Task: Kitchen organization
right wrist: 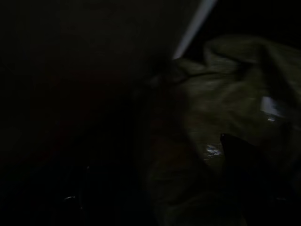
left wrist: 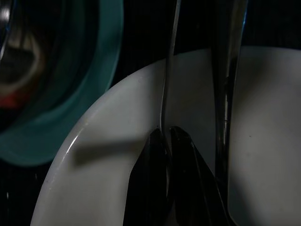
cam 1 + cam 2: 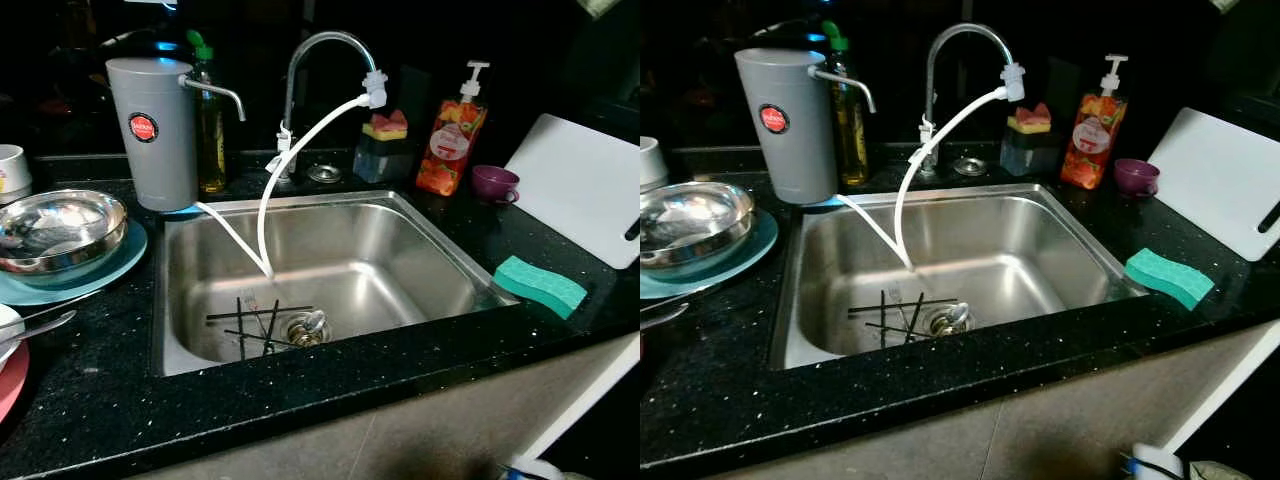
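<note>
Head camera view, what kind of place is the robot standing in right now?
Most likely a home kitchen, at the sink counter. A steel sink with a gooseneck tap is set in a black speckled countertop, with a soap pump bottle and a green sponge beside it.

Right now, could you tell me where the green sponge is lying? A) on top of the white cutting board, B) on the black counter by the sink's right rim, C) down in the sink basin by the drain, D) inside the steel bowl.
B: the green sponge lies flat on the black counter beside the sink at its right rim, short of the white cutting board.
</note>
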Robot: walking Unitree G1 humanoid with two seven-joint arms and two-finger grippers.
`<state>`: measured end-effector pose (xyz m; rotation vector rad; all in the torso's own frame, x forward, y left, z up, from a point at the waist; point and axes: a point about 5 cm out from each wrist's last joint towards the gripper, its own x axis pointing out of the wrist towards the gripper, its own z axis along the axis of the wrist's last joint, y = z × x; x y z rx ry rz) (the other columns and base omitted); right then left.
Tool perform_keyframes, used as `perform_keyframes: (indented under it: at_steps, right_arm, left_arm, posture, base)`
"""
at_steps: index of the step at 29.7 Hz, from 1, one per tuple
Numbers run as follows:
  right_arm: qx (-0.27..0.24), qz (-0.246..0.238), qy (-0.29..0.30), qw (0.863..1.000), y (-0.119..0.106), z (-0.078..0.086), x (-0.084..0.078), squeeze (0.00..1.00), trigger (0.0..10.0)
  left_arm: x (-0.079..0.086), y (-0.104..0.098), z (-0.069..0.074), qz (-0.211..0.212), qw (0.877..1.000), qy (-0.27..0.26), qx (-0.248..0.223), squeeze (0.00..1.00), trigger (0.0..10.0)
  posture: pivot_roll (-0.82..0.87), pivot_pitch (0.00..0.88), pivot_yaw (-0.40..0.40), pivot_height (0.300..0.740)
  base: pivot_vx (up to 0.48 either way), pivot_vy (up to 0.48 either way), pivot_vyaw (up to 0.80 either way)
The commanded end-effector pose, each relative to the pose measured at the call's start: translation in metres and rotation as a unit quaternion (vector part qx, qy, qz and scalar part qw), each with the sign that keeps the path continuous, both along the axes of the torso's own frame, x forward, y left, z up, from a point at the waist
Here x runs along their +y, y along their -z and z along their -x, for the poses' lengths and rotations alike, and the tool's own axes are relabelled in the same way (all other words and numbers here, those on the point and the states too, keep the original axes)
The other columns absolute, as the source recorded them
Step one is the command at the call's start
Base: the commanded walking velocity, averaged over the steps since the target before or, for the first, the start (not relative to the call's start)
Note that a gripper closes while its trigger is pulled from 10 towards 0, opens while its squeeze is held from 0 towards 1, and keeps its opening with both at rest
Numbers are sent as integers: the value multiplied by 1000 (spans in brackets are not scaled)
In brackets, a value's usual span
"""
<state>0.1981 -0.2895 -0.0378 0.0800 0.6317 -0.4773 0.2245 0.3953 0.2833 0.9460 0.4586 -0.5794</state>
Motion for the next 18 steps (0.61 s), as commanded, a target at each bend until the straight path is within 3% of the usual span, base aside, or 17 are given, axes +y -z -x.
perform_keyframes:
  at_steps: [1,2,3,6,7,8,9,11,12,14,15,16,17,18]
  right_arm:
    - [31,6,109,994,4,22,-22,0,10000]
    - [41,25,175,983,0,34,-41,0,10000]
    - [41,25,175,983,0,34,-41,0,10000]
    - [22,92,300,949,-24,51,-84,0,10000]
    - [22,92,300,949,-24,51,-84,0,10000]
    - [-18,136,342,930,-50,50,-106,0,10000]
    - [-18,136,342,930,-50,50,-106,0,10000]
    - [-61,181,367,910,-80,42,-124,0,10000]
    - [-61,181,367,910,-80,42,-124,0,10000]
    - [-105,215,395,887,-110,35,-138,0,10000]
    - [-105,215,395,887,-110,35,-138,0,10000]
    - [-121,229,410,874,-124,33,-143,0,10000]
    - [-121,229,410,874,-124,33,-143,0,10000]
    - [-139,249,418,862,-139,30,-147,0,10000]
  left_arm:
    - [2,-5,2,-9,1000,-6,-2,0,10000]
    - [2,-8,1,-11,1000,-5,-7,0,10000]
    - [2,-8,1,-11,1000,-5,-7,0,10000]
    - [2,-14,1,-15,1000,-5,-17,0,10000]
    - [2,-14,1,-15,1000,-5,-17,0,10000]
    - [2,-16,1,-18,1000,-3,-20,0,10000]
    - [2,-16,1,-18,1000,-3,-20,0,10000]
    - [1,-19,1,-20,1000,-2,-23,0,10000]
    - [1,-19,1,-20,1000,-2,-23,0,10000]
    - [0,-20,0,-23,999,1,-24,0,10000]
    - [0,-20,0,-23,999,1,-24,0,10000]
    - [-1,-20,-1,-24,999,2,-24,0,10000]
    - [-1,-20,-1,-24,999,2,-24,0,10000]
    - [-2,-20,-1,-25,999,4,-25,0,10000]
  posture:
    - [179,99,-101,740]
    - [178,98,-99,740]
    - [178,98,-99,740]
    - [174,99,-93,740]
    - [174,99,-93,740]
    - [170,100,-90,740]
    - [170,100,-90,740]
    - [165,102,-85,740]
    - [165,102,-85,740]
    - [159,101,-76,740]
    - [159,101,-76,740]
    - [160,100,-74,740]
    - [160,100,-74,740]
    - [160,98,-72,740]
  base:
    - [0,0,0]
    - [0,0,0]
    - [0,0,0]
    - [0,0,0]
    - [0,0,0]
    - [0,0,0]
    - [0,0,0]
    - [0,0,0]
    - [0,0,0]
    - [0,0,0]
    - [0,0,0]
    - [0,0,0]
    - [0,0,0]
    - [0,0,0]
